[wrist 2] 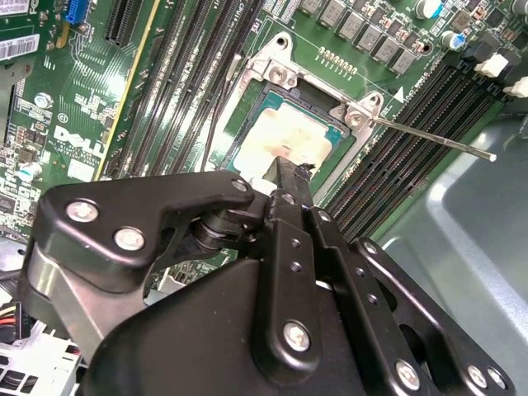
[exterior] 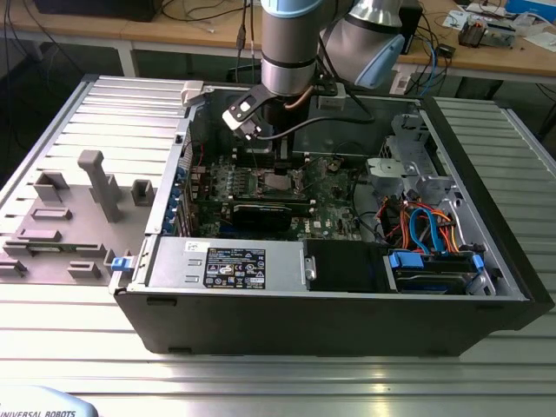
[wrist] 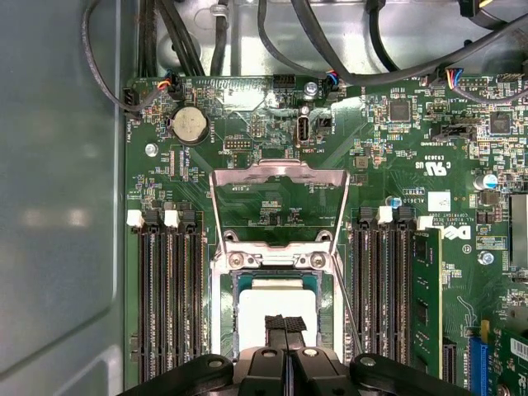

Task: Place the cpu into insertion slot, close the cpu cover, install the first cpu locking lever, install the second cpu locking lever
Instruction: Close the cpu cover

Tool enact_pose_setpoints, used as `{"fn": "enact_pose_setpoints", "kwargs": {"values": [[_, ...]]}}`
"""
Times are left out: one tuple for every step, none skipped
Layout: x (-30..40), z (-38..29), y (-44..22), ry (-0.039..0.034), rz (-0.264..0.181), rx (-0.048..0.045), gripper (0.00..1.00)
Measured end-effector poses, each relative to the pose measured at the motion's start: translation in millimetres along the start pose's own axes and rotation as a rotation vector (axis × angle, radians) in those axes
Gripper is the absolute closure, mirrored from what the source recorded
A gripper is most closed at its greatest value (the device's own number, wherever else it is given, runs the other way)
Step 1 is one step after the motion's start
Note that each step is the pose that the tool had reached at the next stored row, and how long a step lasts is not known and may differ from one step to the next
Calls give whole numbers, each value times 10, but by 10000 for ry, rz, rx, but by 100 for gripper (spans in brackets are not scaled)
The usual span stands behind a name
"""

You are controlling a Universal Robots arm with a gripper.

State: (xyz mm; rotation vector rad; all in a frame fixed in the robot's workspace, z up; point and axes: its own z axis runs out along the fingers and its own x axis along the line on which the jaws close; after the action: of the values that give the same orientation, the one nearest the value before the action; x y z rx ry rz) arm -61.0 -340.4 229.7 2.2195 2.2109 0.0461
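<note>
The cpu (wrist: 275, 295), a dull silver square, lies flat in the insertion slot (wrist: 221, 307) on the green motherboard; in the second wrist view the cpu (wrist 2: 285, 139) sits inside the bright metal frame of the slot (wrist 2: 279, 73). The cpu cover (wrist: 276, 175) stands swung open, away from the slot. One thin locking lever (wrist 2: 429, 136) sticks out free from the slot's corner, also seen as a lever (wrist: 343, 301) beside the slot. My gripper (wrist: 285, 323) hangs just above the cpu's edge, fingers pressed together with nothing between them. From outside, the gripper (exterior: 278, 163) is inside the case.
Black memory slots (wrist: 169, 297) run along both sides of the socket, with a card (wrist: 426, 289) on one side. Cables (wrist: 247, 33) cross the case wall beyond the board. A drive bay with blue and orange cables (exterior: 426, 226) fills the exterior view's right.
</note>
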Motion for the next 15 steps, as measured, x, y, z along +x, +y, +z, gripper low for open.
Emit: {"fn": "enact_pose_setpoints", "kwargs": {"values": [[0, 0, 0, 0, 0, 0, 89], [0, 0, 0, 0, 0, 0, 89], [0, 0, 1, 0, 0, 0, 89], [0, 0, 1, 0, 0, 0, 89], [0, 0, 1, 0, 0, -1, 89], [0, 0, 1, 0, 0, 1, 89], [0, -1, 2, 0, 0, 0, 89], [1, -4, 2, -1, 0, 0, 89], [0, -8, 2, -2, 0, 0, 89], [1, -28, 2, -3, 0, 1, 89], [1, -43, 3, -2, 0, 0, 89], [1, -56, 3, -1, 1, 0, 89], [1, -69, 3, -2, 0, 0, 89], [1, -77, 4, -1, 0, 0, 89], [1, -88, 4, -2, 0, 0, 89]]}}
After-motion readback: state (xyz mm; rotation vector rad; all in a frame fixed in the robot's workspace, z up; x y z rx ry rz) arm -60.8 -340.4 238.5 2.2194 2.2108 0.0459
